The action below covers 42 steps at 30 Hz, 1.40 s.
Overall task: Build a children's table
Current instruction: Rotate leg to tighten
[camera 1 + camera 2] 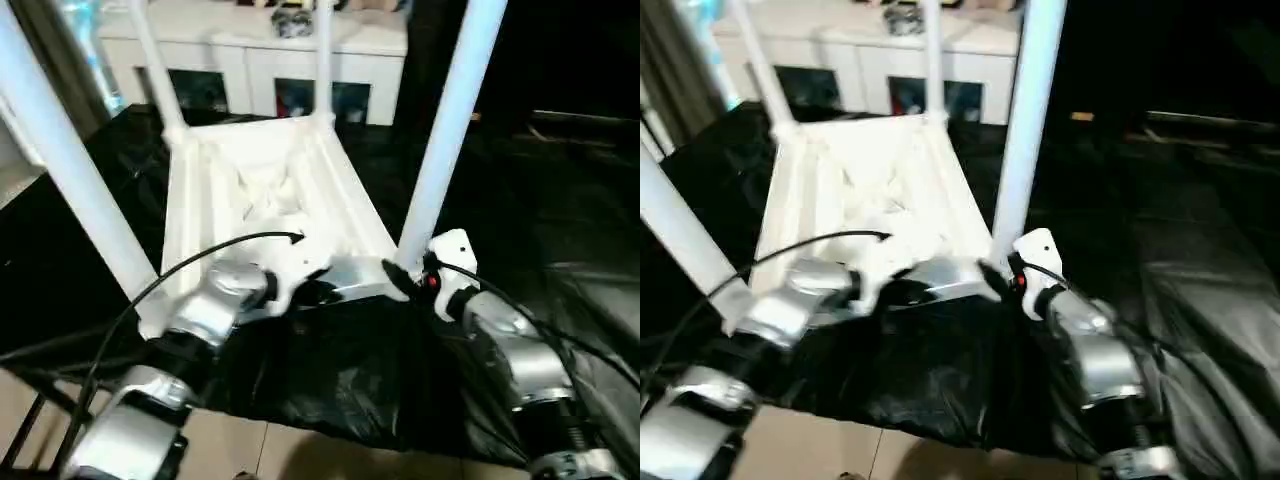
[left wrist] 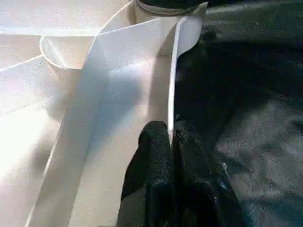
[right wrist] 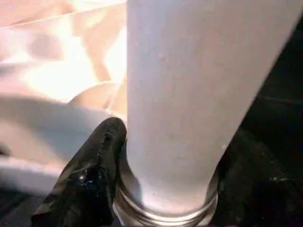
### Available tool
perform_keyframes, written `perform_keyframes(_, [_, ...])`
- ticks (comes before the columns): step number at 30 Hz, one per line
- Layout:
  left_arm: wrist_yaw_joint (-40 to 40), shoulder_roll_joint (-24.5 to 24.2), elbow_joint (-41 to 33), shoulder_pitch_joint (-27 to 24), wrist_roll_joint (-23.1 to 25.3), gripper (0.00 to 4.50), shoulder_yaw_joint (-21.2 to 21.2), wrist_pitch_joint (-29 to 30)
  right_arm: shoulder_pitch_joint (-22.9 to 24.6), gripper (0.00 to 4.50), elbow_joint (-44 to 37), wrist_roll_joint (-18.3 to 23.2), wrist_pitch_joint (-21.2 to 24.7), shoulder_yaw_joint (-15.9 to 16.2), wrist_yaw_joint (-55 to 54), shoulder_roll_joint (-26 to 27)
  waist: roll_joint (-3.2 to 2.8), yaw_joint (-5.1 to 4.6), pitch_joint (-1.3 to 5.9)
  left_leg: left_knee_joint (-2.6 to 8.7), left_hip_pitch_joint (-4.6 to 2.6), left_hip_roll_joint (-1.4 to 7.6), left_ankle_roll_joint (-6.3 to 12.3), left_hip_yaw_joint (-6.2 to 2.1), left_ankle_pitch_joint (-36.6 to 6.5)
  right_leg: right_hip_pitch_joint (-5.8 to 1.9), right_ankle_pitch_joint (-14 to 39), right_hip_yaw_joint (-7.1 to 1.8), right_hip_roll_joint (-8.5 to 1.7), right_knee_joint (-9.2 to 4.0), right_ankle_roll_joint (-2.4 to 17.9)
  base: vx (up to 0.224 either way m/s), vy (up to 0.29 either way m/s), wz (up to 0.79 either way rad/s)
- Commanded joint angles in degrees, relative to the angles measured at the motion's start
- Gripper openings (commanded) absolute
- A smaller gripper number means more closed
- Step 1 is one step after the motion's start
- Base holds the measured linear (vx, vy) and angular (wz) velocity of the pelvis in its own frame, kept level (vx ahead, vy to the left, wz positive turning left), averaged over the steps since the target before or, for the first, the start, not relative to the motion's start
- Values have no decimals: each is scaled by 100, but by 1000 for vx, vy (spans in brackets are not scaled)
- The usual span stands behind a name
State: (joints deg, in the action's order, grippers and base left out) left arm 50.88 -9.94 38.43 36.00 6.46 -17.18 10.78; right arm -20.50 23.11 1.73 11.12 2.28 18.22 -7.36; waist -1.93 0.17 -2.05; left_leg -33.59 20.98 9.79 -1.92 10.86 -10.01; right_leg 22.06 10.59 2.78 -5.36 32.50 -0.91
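The tabletop (image 1: 265, 195) lies upside down on black sheeting (image 1: 330, 380), all four legs (image 1: 445, 130) standing in its corner sockets, tops cut off. Left gripper (image 2: 171, 137) is pressed together, pinching the near rim. Right gripper (image 3: 142, 156) sits spread around the near-right leg's base, one finger (image 3: 97, 161) visible. No readable writing anywhere.

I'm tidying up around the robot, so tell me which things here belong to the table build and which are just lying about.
Part of the job:
- tabletop, upside down, ribbed underside up
- four legs standing in its corners, e.g. near right leg
- left tool, shut on the tabletop's rim
- right tool, at that leg's base

Just there:
- white cabinet behind
- black sheet underneath
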Motion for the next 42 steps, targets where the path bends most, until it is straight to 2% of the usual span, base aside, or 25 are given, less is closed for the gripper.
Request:
perform_keyframes(1, [-491, 634, -97, 96, -90, 0, -210, 82, -168, 263, 304, 202, 150, 686, 158, 879, -46, -76, 185, 558, -181, 251, -350, -322, -3713, -10, 3562, -30, -302, -596, 514, 0, 0, 0])
perform_keyframes(2, [-490, 634, -98, 96, -89, 0, -212, 84, -174, 263, 304, 203, 148, 685, 157, 885, -52, -103, 173, 573, -185, 254, -348, -334, -3811, -14, 3528, -1, -291, -621, 516, 0, 0, 0])
perform_keyframes(3, [-437, 621, -135, 82, -24, 0, -245, 119, -272, 298, 187, 268, 127, 641, 213, 973, -66, -174, 171, 603, -167, 259, -355, -374, -3997, -62, 3339, 64, -268, -621, 516, 0, 0, 0])
perform_keyframes(4, [-403, 593, -146, 73, -4, 0, -249, 111, -265, 298, 119, 290, 120, 626, 281, 943, -97, -196, 189, 635, -150, 280, -364, -398, -4046, -117, 2994, 65, -286, -590, 584, 0, 0, 0])
perform_keyframes(5, [-343, 537, -163, 56, 27, 0, -251, 91, -245, 328, -6, 334, 113, 593, 414, 870, -87, -192, 202, 646, -139, 288, -351, -393, -3969, -127, 2833, 40, -300, -569, 638, 0, 0, 0])
perform_keyframes(6, [-299, 494, -173, 48, 44, 0, -247, 72, -224, 326, -100, 366, 115, 562, 523, 798, -47, -165, 210, 610, -170, 264, -298, -338, -3779, -66, 2727, -14, -320, -598, 753, 0, 0, 0])
perform_keyframes(7, [-281, 470, -176, 45, 43, 0, -241, 62, -211, 330, -123, 372, 119, 558, 574, 747, -40, -154, 212, 594, -168, 252, -252, -324, -3656, -65, 2722, -35, -337, -598, 801, 0, 0, 0])
perform_keyframes(8, [-143, 312, -211, 20, 31, 0, -203, -14, -132, 339, -263, 401, 142, 546, 923, 393, -14, -119, 226, 586, -116, 258, -128, -296, -3275, -104, 2592, -67, -343, -574, 878, 0, 0, 0])
perform_keyframes(9, [-90, 253, -236, 6, 29, 0, -190, -35, -106, 354, -300, 389, 140, 537, 1041, 267, -22, -94, 236, 582, -112, 266, -93, -286, -3160, -109, 2478, -81, -347, -558, 912, 0, 0, 0])
perform_keyframes(10, [-63, 227, -246, -2, 24, 0, -186, -47, -96, 354, -311, 382, 135, 544, 1101, 208, 12, -88, 239, 582, -78, 269, -18, -259, -2936, -122, 2247, -96, -341, -535, 987, 0, 0, 0])
perform_keyframes(12, [127, 45, -326, -63, -21, 0, -166, -107, -44, 368, -355, 321, 68, 586, 1514, -194, -11, -61, 247, 582, -58, 284, 37, -246, -2690, -144, 2024, -102, -340, -495, 1066, 0, 0, 0])
perform_keyframes(13, [322, -121, -416, -133, -86, 0, -144, -90, -24, 368, -349, 290, -58, 598, 1877, -538, 15, -54, 252, 574, -63, 286, 56, -237, -2633, -143, 1959, -101, -340, -490, 1111, 0, 0, 0])
perform_keyframes(14, [478, -211, -471, -183, -125, 0, -137, -209, -28, 368, -336, 311, -95, 572, 2077, -679, 26, -33, 251, 562, -41, 285, 116, -219, -2515, -180, 1875, -102, -339, -466, 1155, 0, 0, 0])
perform_keyframes(19, [1151, -584, -728, -381, -312, 0, -76, -379, -80, 368, -348, 458, -185, 589, 3135, -1256, 66, 13, 279, 491, -16, 287, 331, -175, -1979, -183, 1683, -129, -354, -429, 1317, 0, 0, 0])
perform_keyframes(20, [1275, -660, -759, -412, -347, 0, -67, -463, -91, 368, -361, 506, -152, 617, 3394, -1359, 58, 65, 288, 454, -40, 286, 421, -150, -1795, -170, 1531, -134, -343, -397, 1401, 52, -49, 6])
perform_keyframes(21, [1511, -772, -821, -465, -441, 0, -45, -609, -99, 368, -386, 581, -137, 707, 3842, -1546, 88, 66, 294, 446, -32, 293, 462, -137, -1717, -180, 1454, -138, -343, -386, 1435, 52, -49, 6])
perform_keyframes(23, [1699, -879, -899, -502, -545, 0, -19, -560, -139, 368, -327, 599, -127, 819, 4140, -1689, 80, 127, 297, 420, -21, 306, 534, -120, -1465, -182, 1244, -137, -324, -333, 1516, 48, -54, 5])
perform_keyframes(24, [1781, -927, -932, -517, -588, 0, -17, -552, -158, 368, -298, 606, -123, 863, 4237, -1737, 87, 152, 304, 401, 18, 300, 557, -111, -1261, -198, 1026, -136, -310, -286, 1562, 43, -55, 3])
perform_keyframes(26, [1923, -1023, -978, -540, -630, 0, -21, -530, -196, 368, -238, 601, -127, 932, 4431, -1805, 102, 238, 334, 373, 1, 309, 604, -93, -961, -197, 756, -124, -309, -239, 1606, 14, -26, 0])
perform_keyframes(27, [2010, -1085, -982, -544, -644, 0, -23, -556, -223, 368, -200, 584, -139, 971, 4562, -1832, 73, 279, 327, 371, -9, 321, 608, -82, -905, -185, 701, -116, -300, -223, 1644, 0, 0, 0])
perform_keyframes(30, [2211, -1225, -999, -546, -683, 0, -23, -541, -289, 336, -114, 513, -197, 1087, 4843, -1893, 74, 327, 315, 388, -21, 345, 510, -73, -1018, -178, 877, -106, -289, -222, 1615, 0, 0, 0])
perform_keyframes(31, [2268, -1257, -995, -541, -699, 0, -26, -560, -318, 334, -78, 506, -222, 1126, 4919, -1911, 83, 343, 309, 394, -52, 357, 420, -57, -1159, -154, 1016, -111, -281, -238, 1580, 0, 0, 0])
perform_keyframes(35, [2404, -1342, -939, -489, -717, 0, -37, -598, -468, 294, 106, 449, -279, 1208, 5013, -1856, 73, 340, 298, 429, -76, 376, 213, -40, -1409, -137, 1287, -117, -280, -243, 1488, 0, 0, 0])
perform_keyframes(38, [2420, -1367, -895, -431, -687, 0, -41, -612, -552, 273, 188, 421, -304, 1248, 5043, -1795, 89, 329, 302, 424, -64, 373, 193, -36, -1378, -142, 1170, -125, -283, -229, 1488, 0, 0, 0])
perform_keyframes(42, [2463, -1382, -878, -406, -714, 0, -20, -584, -571, 271, 163, 497, -251, 1237, 5106, -1756, 105, 334, 303, 406, -60, 363, 224, -21, -1316, -153, 1113, -135, -297, -225, 1517, 0, 0, 0])
